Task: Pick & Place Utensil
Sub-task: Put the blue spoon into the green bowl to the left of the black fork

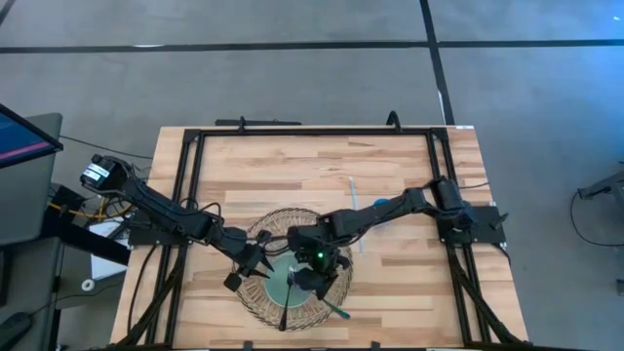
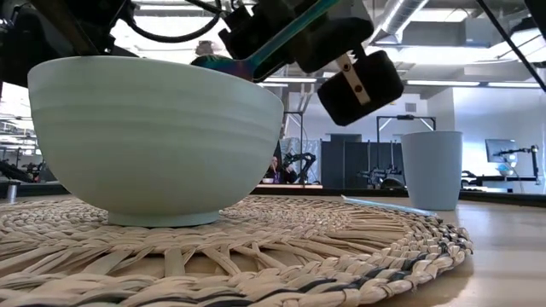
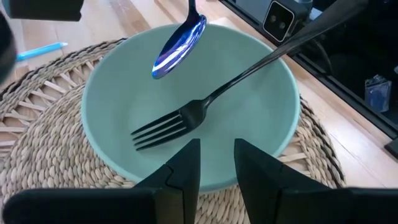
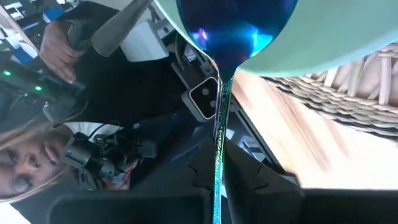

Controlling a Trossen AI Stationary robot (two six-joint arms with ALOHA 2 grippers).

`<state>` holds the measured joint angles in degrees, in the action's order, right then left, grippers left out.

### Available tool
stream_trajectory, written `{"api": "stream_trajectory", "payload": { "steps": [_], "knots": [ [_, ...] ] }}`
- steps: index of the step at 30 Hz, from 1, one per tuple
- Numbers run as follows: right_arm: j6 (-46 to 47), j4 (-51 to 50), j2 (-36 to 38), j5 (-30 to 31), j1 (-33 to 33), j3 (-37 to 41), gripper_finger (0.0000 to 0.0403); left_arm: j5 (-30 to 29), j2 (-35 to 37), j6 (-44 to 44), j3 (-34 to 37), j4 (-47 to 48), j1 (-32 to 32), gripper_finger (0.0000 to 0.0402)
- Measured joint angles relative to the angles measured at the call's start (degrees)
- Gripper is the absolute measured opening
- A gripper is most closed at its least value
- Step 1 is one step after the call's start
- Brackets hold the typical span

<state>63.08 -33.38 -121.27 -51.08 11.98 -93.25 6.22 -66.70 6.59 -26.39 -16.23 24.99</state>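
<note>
A pale green bowl stands on a round woven mat. A dark fork lies in the bowl, tines on its floor, handle leaning on the rim. An iridescent blue spoon hangs over the bowl, its head just above the rim. My right gripper is above the bowl, shut on the spoon. My left gripper is at the bowl's left rim, open with a narrow gap, holding nothing. My right gripper pinches the spoon's thin handle between its two fingers, and the handle runs along them. The spoon is lifted clear and slants down, its head lowest, over the bowl. The exact spot on the handle is hidden by the fingers.
A pale blue cup stands on the wooden table right of the mat, with a light blue straw-like stick lying near it. A black frame edges the table. A person shows in the room behind.
</note>
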Motion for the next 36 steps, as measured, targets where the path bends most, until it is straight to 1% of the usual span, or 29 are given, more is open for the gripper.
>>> {"api": "stream_trajectory", "payload": {
  "steps": [7, 12, 13, 17, 20, 25, 36],
  "knots": [
    [0.85, 0.23, -0.01, 0.07, -0.55, 0.00, 0.0010, -0.02, 0.00, 0.00, 0.00, 0.02, -0.02, 0.0099],
    [3.66, 4.25, -1.86, -0.07, -0.98, 0.15, 0.0011, -0.57, 0.00, -0.03, -0.02, -0.11, -0.02, 0.0099],
    [3.90, 6.27, -2.49, -0.74, -1.07, -0.05, 0.0011, -0.67, 0.00, -0.04, -0.02, -0.15, -0.02, 0.0099],
    [6.20, 7.28, -3.67, -3.13, -1.27, 0.03, 0.0011, -0.65, -0.07, -0.83, -0.02, -0.15, -0.01, 0.0099],
    [6.19, 7.04, -3.75, -3.96, -1.59, 0.09, 0.0011, -0.62, -0.40, -1.31, -0.02, -0.20, 0.04, 0.0099],
    [5.54, 7.13, -3.72, -3.42, -2.17, 0.09, 0.0013, -0.63, -0.87, -1.55, -0.07, -0.19, 0.02, 0.0099],
    [5.36, 7.34, -3.69, -2.93, -3.24, 0.07, 0.0036, -0.65, -0.87, -2.63, -0.07, -0.20, -0.02, 0.0099]
  ]
}}
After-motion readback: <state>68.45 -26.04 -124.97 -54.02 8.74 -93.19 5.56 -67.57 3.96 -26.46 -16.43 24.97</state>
